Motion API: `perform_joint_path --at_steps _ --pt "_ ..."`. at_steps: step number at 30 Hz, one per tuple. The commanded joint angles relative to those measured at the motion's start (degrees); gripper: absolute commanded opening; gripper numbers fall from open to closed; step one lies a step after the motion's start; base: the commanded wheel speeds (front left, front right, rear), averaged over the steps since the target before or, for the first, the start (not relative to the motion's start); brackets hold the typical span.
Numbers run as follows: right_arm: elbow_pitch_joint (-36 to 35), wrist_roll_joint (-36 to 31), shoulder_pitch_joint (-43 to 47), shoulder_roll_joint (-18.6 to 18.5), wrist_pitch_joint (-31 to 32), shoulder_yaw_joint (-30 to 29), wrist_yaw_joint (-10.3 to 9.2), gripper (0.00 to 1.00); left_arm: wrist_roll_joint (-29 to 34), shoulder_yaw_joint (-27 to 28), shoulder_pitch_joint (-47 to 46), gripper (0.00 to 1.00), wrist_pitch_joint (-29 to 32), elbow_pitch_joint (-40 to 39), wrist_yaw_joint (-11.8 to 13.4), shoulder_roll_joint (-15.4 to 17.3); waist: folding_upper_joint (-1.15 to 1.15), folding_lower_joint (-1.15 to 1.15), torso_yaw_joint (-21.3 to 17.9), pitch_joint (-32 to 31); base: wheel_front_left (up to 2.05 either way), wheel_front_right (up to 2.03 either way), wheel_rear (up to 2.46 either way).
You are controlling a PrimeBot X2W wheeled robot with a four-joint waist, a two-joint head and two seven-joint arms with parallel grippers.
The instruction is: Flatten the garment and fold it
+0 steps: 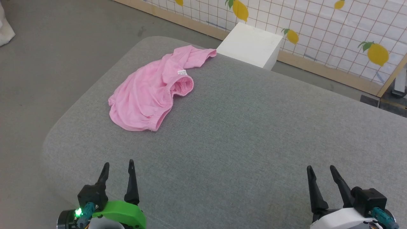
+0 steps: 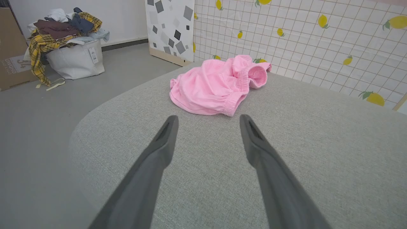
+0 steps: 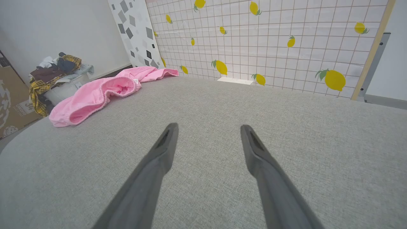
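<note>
Nothing of the job looks started to me. The left hand (image 1: 118, 163) hovers low over the near edge of the grey cloth-covered table (image 1: 238, 127), its two dark fingers spread wide and holding nothing. The garment (image 1: 146, 95) lies well ahead of it, on the far left part of the table near the rounded corner, touched by neither hand. The right hand (image 1: 320, 167) sits at the near right, well apart from the garment, fingers likewise spread and empty. So the flattening and the folding are both left to do, and I would guess a reach towards the far left comes first.

The garment is a light pink, soft-looking heap, not laid out at all. Its left end is a rounded, bunched lobe with a gathered hem along the near edge. In the middle the cloth rolls over itself, and a ruffled elastic opening gapes towards the right, with a small white label (image 1: 181, 72) just above it. From there a narrower twisted strip runs off towards the far edge, ending close by a white box (image 1: 251, 44) that stands beyond the table.
</note>
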Motion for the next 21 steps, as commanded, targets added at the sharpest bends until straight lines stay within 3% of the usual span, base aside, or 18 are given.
perform_joint_path --at_steps 1,7,11,14,15,21 --pt "0.3 0.0 0.4 0.0 -0.3 -0.1 -0.09 1.0 0.4 0.1 0.1 1.0 -0.4 0.2 0.2 -0.1 0.47 0.0 0.0 0.0 0.0 0.0 0.0" --pt "0.4 -0.4 -0.4 0.0 -0.3 0.0 -0.09 1.0 -1.4 1.0 -2.7 1.0 -0.4 1.7 -1.5 0.6 0.47 0.0 -0.8 1.2 0.0 0.0 0.0" --pt "0.1 -1.8 -1.3 0.0 -0.3 -0.2 -0.09 1.0 -4.6 2.3 -10.1 1.0 2.1 5.2 -3.7 2.3 0.47 0.0 -2.0 3.5 0.0 0.0 0.0" --pt "0.0 -3.6 -2.5 0.0 -0.3 -0.4 -0.09 1.0 -10.0 4.6 -18.6 1.0 7.1 10.3 -5.4 3.4 0.47 0.0 -3.5 6.2 0.0 0.0 0.0" --pt "-0.6 -6.2 -4.5 0.0 -0.1 -0.9 -0.09 1.0 -15.0 6.3 -29.5 1.0 15.9 18.4 -6.4 6.1 0.47 0.0 -6.4 10.7 0.0 0.0 0.0" --pt "-3.3 -8.7 -5.6 0.0 1.7 -2.5 -0.09 1.0 -19.8 8.1 -41.1 1.0 27.7 30.1 -6.2 9.0 0.47 0.0 -10.8 16.7 0.0 0.0 0.0"
